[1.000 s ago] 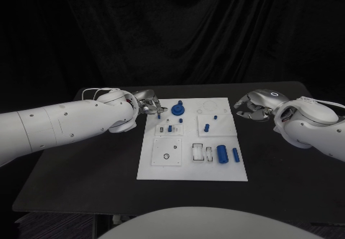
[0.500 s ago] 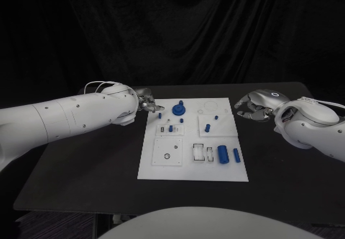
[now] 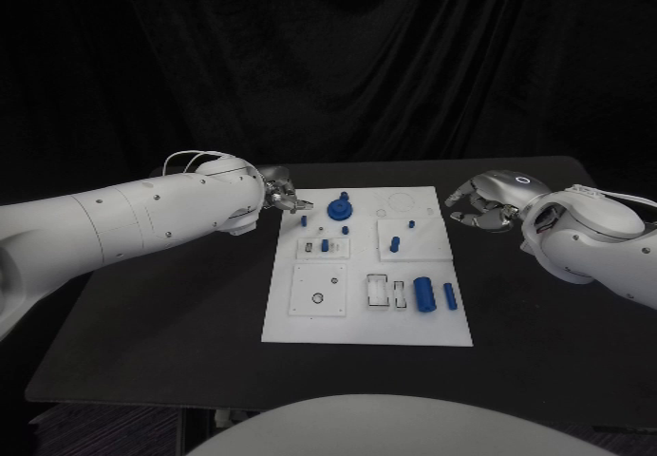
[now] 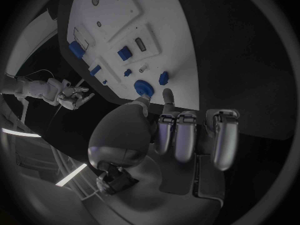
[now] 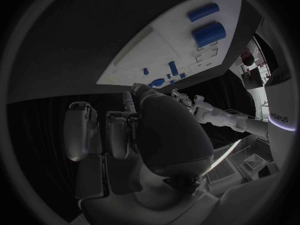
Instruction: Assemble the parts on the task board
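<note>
The left hand [image 3: 284,198] is seen at the far left corner of the task board [image 3: 367,313], just beside the round blue part [image 3: 338,206]; compared with a second ago it has come down a little. In the left wrist view the fingers [image 4: 177,135] are curled in with nothing seen between them, so the hand is read as clenched and empty, though a tiny part pinched at the fingertips cannot be ruled out. The small upright blue pegs [image 3: 323,245] and the peg [image 3: 393,243] stand in the board's middle rows, unchanged. Two larger blue cylinders [image 3: 424,294] lie near the right edge, not yet placed. The right hand [image 3: 478,204] is held off the board's far right corner, fingers curled, nothing gripped, unmoved since a second ago. Most of the assembly is judged still to be done.
</note>
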You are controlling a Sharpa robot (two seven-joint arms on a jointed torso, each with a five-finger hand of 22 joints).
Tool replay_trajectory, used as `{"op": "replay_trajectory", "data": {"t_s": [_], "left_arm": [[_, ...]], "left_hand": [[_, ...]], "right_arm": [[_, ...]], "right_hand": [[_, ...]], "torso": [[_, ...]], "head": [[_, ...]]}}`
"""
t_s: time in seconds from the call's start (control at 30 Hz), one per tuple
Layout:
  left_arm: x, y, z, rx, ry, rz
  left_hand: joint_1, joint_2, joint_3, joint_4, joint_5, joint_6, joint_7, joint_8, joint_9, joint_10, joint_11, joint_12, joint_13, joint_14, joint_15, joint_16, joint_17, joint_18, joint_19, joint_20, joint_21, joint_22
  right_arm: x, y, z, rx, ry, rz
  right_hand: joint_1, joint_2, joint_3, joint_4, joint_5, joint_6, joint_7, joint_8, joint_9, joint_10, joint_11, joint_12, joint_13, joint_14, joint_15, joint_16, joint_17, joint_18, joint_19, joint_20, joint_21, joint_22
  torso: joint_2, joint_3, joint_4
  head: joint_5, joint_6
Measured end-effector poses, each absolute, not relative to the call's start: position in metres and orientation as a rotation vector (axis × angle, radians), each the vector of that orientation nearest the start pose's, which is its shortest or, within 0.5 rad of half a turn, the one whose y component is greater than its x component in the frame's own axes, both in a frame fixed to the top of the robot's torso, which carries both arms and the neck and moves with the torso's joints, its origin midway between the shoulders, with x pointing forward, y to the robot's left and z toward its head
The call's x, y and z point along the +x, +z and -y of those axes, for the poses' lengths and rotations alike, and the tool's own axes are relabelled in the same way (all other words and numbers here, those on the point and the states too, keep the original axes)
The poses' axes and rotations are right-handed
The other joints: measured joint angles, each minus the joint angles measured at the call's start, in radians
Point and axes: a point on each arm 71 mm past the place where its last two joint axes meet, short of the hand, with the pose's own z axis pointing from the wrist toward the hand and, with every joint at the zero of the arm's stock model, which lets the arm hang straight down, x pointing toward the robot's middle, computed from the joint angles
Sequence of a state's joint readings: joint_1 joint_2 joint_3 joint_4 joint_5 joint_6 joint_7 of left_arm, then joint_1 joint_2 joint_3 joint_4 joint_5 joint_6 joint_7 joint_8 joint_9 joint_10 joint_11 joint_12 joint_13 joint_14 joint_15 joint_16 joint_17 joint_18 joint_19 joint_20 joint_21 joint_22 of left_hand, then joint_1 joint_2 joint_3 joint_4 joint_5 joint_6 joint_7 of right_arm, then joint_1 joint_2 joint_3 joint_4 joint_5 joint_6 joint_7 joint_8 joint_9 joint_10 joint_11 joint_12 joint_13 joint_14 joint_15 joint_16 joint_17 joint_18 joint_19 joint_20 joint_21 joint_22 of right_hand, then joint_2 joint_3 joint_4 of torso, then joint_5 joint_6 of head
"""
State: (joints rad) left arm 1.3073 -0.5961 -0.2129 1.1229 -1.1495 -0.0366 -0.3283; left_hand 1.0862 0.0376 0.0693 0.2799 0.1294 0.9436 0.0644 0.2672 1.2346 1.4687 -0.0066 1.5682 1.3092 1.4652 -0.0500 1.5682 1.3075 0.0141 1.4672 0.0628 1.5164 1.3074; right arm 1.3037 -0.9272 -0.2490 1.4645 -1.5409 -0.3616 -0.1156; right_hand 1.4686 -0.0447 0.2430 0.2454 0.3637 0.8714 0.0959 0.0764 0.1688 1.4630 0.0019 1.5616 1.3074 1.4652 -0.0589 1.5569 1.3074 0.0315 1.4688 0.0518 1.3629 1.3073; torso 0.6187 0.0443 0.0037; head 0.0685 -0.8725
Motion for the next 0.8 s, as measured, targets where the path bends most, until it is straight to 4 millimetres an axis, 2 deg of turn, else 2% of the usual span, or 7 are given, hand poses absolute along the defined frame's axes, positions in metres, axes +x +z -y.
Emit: {"op": "replay_trajectory", "data": {"t_s": [0.47,0.7,0.8], "left_arm": [[0.5549,-0.2351,-0.2123,-0.100,-0.330,-2.103],[0.5541,-0.2394,-0.2125,-0.098,-0.328,-2.117],[0.5536,-0.2409,-0.2127,-0.096,-0.327,-2.124]], "left_hand": [[0.010,0.010,0.000,0.000,0.014,-0.007,0.000,0.000,0.010,0.000,0.000,0.000,0.000,0.000,0.000,0.000,0.000,0.000,0.000,0.000,-0.004,0.000],[0.053,0.016,-0.003,-0.012,0.062,-0.011,-0.003,0.000,0.021,0.000,0.000,0.000,0.000,0.000,0.000,0.000,0.000,0.000,0.000,0.000,-0.008,0.000],[0.056,0.016,0.000,-0.017,0.071,-0.015,0.000,-0.004,0.024,0.000,0.000,0.000,0.000,0.000,0.000,0.000,0.000,0.000,0.000,0.000,-0.008,0.000]], "right_arm": [[0.4841,-0.2086,0.2659,-0.251,0.404,-1.700],[0.4842,-0.2090,0.2648,-0.253,0.406,-1.701],[0.4841,-0.2091,0.2648,-0.253,0.406,-1.701]], "right_hand": [[0.000,0.000,0.000,0.000,0.000,0.000,0.000,0.000,0.000,0.000,0.000,0.000,0.000,0.000,0.000,0.000,0.000,0.000,0.000,0.000,0.000,0.000],[0.000,0.000,0.000,0.000,0.004,0.000,0.000,0.000,0.000,0.000,0.000,0.000,0.000,0.000,0.000,0.000,0.000,0.000,0.000,0.000,0.000,0.000],[0.000,0.000,0.000,0.000,0.004,0.000,0.000,0.000,0.000,0.000,0.000,0.000,0.000,0.000,0.000,0.000,0.000,0.000,0.000,0.000,0.000,0.000]], "torso": [[0.001,-0.0012,-0.0006],[0.001,-0.0019,-0.0005],[0.001,-0.0018,-0.0005]], "head": [[0.003,0.000],[0.002,0.000],[0.000,0.000]]}}
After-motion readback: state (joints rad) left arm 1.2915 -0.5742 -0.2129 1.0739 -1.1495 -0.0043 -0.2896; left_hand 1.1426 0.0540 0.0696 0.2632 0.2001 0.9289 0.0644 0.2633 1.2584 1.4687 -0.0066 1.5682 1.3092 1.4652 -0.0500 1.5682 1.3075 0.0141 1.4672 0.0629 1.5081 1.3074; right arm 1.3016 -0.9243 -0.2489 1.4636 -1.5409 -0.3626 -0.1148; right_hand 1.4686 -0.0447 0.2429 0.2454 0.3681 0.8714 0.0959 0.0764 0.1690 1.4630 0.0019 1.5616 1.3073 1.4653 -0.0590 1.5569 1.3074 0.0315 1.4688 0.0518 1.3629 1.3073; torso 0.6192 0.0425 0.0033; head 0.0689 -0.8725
